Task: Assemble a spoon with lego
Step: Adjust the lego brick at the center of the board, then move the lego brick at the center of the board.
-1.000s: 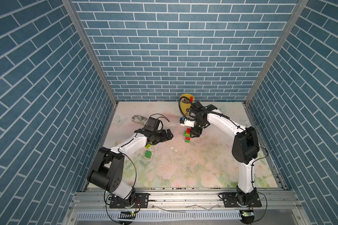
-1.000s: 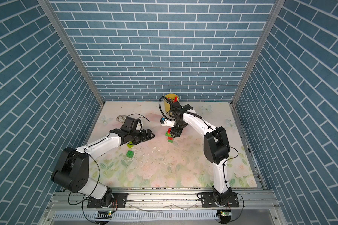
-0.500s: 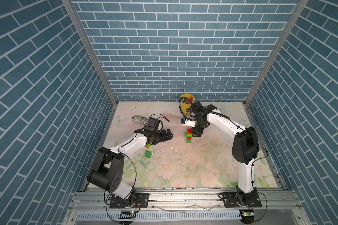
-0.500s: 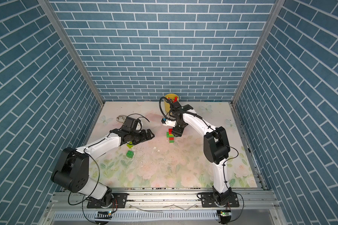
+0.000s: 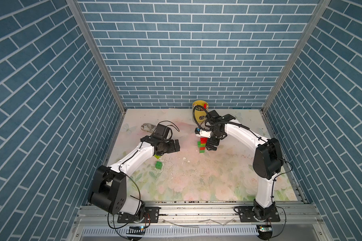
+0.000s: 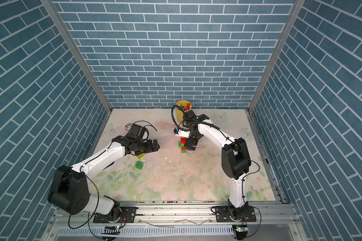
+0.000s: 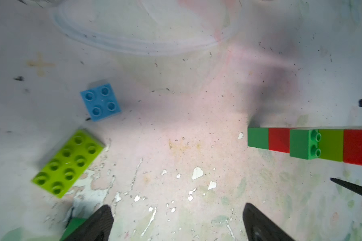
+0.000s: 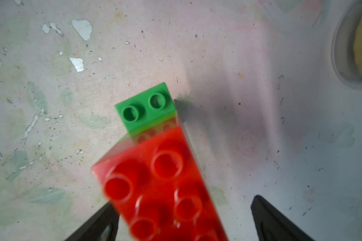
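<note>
Two arms, left [image 5: 134, 158] and right [image 5: 245, 135], reach over a floral mat [image 5: 196, 183]. Beyond the spoon, against the back wall, stands a yellow cup [image 5: 199, 116]. The spoon [image 5: 201, 146] stands upright on the mat as an unfinished stack: green at the base, then red, a wider green brick, lime, and a red brick on top. The right gripper [image 5: 209, 145] straddles the spoon's upper part with its jaws spread wider than the stack, gripping nothing. The left gripper [image 5: 176, 145] hangs to the spoon's left, well apart from it, jaws wide and empty. Three loose bricks lie farther left of the spoon. A lime oblong brick [image 7: 67, 162] is partly hidden under the left arm in both top views. A green square brick [image 5: 158, 164] sits nearer the front. A light-blue square brick [image 7: 100, 102], seen only in the left wrist view, lies just beside the lime one without touching it.
</note>
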You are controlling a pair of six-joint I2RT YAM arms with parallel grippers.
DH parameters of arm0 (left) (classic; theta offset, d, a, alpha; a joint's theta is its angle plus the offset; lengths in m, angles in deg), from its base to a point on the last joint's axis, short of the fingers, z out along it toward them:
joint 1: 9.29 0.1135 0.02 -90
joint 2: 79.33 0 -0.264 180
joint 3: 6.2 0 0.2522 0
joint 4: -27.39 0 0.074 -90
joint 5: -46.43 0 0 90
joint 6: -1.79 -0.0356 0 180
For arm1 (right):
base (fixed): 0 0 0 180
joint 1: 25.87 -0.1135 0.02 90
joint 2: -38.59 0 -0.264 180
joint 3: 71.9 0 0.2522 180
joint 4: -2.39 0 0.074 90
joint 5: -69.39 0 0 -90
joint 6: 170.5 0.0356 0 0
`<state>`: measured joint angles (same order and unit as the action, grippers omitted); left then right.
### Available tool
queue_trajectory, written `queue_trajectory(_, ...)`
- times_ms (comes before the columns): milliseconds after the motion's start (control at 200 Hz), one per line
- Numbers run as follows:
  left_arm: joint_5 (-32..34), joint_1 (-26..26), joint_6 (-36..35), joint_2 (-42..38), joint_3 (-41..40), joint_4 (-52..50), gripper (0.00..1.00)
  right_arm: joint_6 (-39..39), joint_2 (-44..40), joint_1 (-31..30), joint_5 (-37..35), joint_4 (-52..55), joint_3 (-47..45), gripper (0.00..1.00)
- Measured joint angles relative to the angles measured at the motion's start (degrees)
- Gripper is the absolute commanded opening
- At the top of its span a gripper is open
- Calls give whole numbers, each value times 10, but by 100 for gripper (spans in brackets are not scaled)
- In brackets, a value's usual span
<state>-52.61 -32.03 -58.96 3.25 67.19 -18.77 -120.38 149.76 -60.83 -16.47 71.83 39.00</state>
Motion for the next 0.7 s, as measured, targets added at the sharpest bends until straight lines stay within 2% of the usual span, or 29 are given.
queue_trajectory(170,91,5,-42,-28,35,-117,99,1,-77,0,4,-25,-51,99)
queue_trajectory(290,124,17,-69,-19,35,-176,99,5,-137,2,14,-46,-87,99)
queue_trajectory(545,122,31,-115,50,32,-197,91,7,-205,30,21,-70,-126,99)
queue_trajectory(700,112,32,-135,80,24,-191,82,7,-224,65,16,-71,-142,99)
